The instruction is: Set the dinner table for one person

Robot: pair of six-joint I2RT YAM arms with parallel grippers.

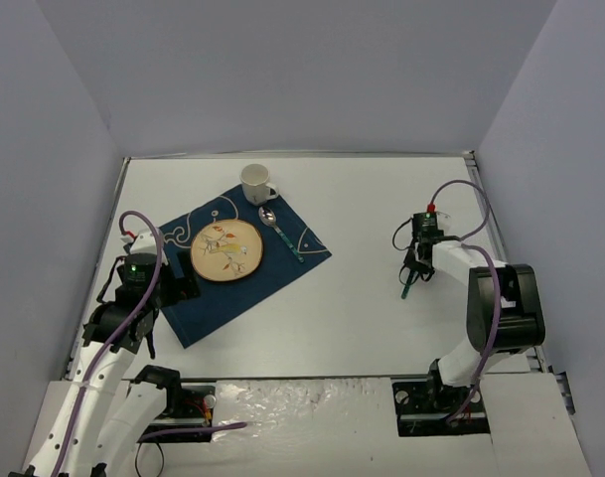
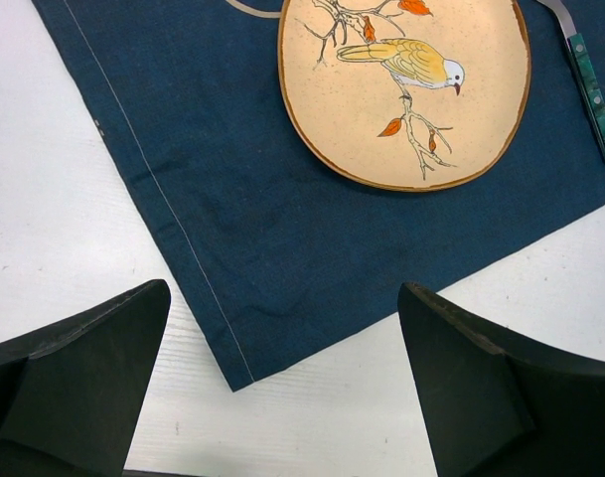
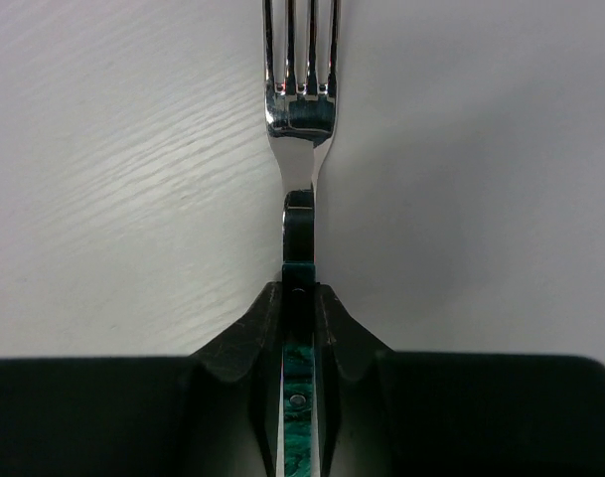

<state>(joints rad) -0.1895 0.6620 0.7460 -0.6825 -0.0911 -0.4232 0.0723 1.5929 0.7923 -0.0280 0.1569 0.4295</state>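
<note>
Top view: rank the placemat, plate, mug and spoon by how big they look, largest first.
1. placemat
2. plate
3. mug and spoon: no clear rank, since the spoon looks longer and the mug bulkier.

Open dinner table lies between the placemat and the right pincer.

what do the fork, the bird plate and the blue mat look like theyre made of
Silver fork with green marbled handle: polished metal, mirror-bright tines; handle likely riveted resin. Oval cream plate with painted bird: probably glazed ceramic, speckled, brown rim. Dark blue placemat: woven cloth, stitched hem, soft creases.
</note>
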